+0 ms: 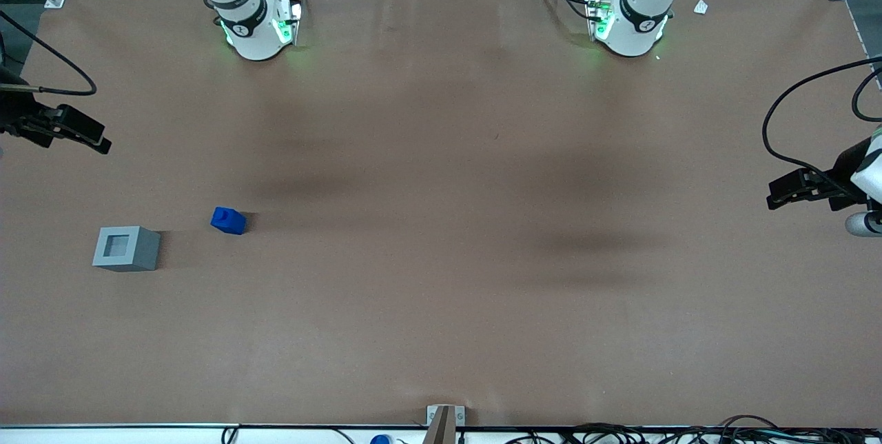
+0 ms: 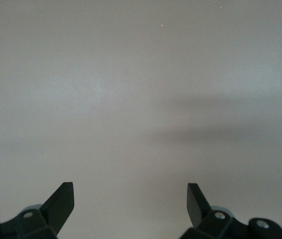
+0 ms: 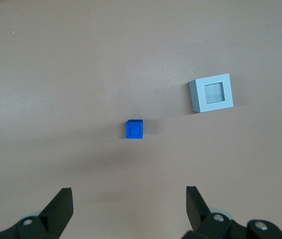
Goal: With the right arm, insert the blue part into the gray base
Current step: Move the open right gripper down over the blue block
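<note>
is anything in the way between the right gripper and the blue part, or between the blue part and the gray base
Nothing visible. The gripper hangs open above the table, farther from the front camera than the blue part, with only bare brown table between them. The strip between the blue part and the gray base is equally bare, and the socket looks unblocked.

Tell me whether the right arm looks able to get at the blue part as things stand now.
Probably yes. The blue part sits alone on the table, apart from the gray base, with nothing over or against it. The gripper hangs above with its fingers open, holding nothing, so a straight descent looks free.
</note>
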Robot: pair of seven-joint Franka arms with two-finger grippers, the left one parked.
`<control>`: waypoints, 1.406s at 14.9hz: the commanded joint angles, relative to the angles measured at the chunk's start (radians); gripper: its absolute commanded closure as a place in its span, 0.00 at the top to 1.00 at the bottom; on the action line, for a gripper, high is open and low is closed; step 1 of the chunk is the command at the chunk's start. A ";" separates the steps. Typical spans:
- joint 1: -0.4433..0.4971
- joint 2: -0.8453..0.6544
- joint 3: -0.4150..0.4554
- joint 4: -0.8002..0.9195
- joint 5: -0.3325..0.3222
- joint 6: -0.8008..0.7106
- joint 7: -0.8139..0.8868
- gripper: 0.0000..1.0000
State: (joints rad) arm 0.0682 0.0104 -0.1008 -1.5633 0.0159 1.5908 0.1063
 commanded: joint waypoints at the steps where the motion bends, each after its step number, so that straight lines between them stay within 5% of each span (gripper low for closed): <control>1: -0.008 -0.001 0.010 0.011 0.006 0.001 0.013 1.00; 11: 0.005 0.124 0.013 -0.001 0.004 0.096 0.013 1.00; 21: 0.024 0.129 0.013 -0.409 0.012 0.497 0.016 1.00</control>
State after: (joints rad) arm 0.0951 0.1768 -0.0894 -1.8801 0.0180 2.0269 0.1083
